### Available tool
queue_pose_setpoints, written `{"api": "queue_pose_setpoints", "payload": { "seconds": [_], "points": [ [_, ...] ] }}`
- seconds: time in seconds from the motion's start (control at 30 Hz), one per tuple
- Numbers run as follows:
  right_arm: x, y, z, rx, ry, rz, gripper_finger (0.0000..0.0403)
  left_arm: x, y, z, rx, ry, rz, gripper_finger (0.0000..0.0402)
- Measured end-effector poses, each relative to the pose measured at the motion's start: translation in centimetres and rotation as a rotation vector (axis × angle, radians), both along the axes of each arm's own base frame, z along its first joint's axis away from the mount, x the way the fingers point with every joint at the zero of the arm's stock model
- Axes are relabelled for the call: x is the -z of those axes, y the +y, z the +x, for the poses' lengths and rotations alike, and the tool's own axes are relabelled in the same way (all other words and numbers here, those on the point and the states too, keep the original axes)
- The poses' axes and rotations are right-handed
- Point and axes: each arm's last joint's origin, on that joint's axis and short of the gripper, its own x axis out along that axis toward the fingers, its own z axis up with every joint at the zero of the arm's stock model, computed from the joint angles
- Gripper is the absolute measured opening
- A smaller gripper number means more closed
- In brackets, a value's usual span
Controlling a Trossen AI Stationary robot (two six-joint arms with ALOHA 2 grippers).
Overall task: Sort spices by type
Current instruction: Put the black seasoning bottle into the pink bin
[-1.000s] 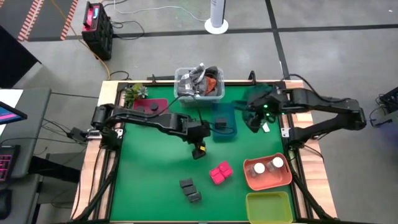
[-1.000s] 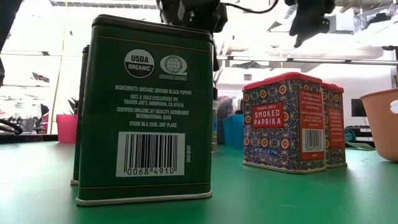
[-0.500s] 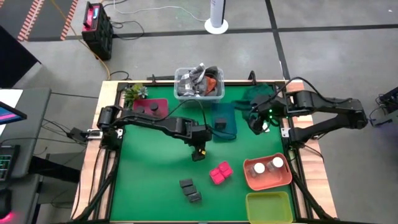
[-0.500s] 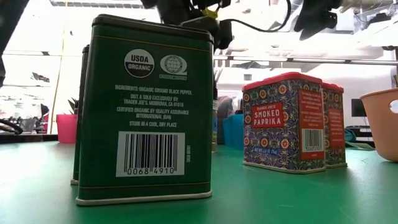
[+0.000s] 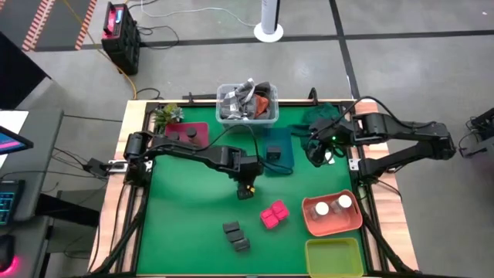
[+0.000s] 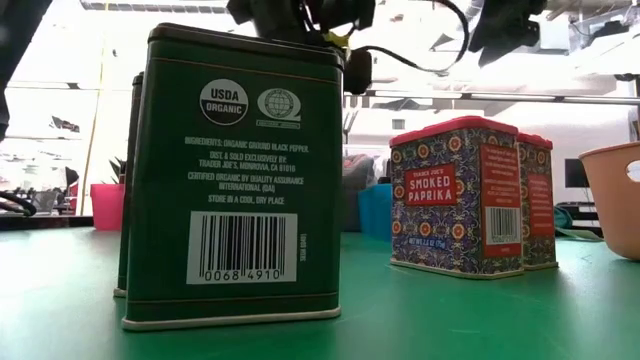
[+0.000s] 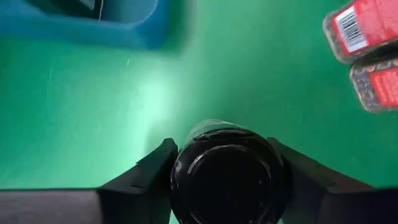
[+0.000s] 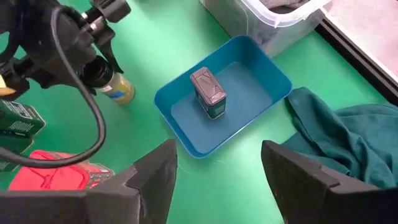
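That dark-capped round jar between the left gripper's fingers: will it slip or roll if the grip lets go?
The dark-capped round jar looks smooth-sided, so it may slip between the left gripper fingers. It stands upright on the green table, so it probably stays put if released. Tipped over, its round body would likely roll.

left gripper: fingers flank a dark jar mid-mat | behind it: blue tray holding a tin | ahead: pink tins, green tins | toward left edge: bare mat | right gripper: hangs just beside blue tray, teal cloth near
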Motion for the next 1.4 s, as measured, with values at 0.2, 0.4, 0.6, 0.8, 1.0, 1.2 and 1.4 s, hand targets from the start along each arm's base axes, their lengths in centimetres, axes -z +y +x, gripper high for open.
{"api": "queue_pose_setpoints", "payload": {
  "seconds": [0.2, 0.4, 0.6, 0.8, 1.0, 1.2, 1.4],
  "points": [
    [0.0, -0.1, 0.0, 0.014, -0.004, -0.003, 0.026, -2.0, 1.1, -1.5, -0.077, 0.014, 0.003, 0.0198],
    [-0.1, -0.2, 0.2, 0.039, -0.029, -0.011, 0.026, -5.6, 3.3, -4.3, -0.178, 0.011, 0.113, 0.0201],
    [-0.2, -0.1, 0.2, 0.069, -0.046, 0.013, 0.026, -6.7, 5.9, -9.7, -0.311, -0.042, 0.115, 0.0208],
    [0.1, -0.1, 0.7, 0.097, -0.042, 0.021, 0.026, -7.8, 7.8, -16.6, -0.485, -0.137, 0.088, 0.021],
    [1.0, -0.2, 2.8, 0.084, -0.031, 0.011, 0.026, -8.3, 9.1, -21.1, -0.608, -0.201, 0.113, 0.0211],
    [2.1, -0.2, 5.4, 0.071, -0.044, 0.018, 0.026, -6.6, 10.2, -22.3, -0.629, -0.183, 0.094, 0.0212],
    [3.0, -0.1, 6.7, 0.077, -0.039, 0.059, 0.026, -5.5, 11.1, -21.4, -0.575, -0.163, 0.128, 0.0212]
  ]
}}
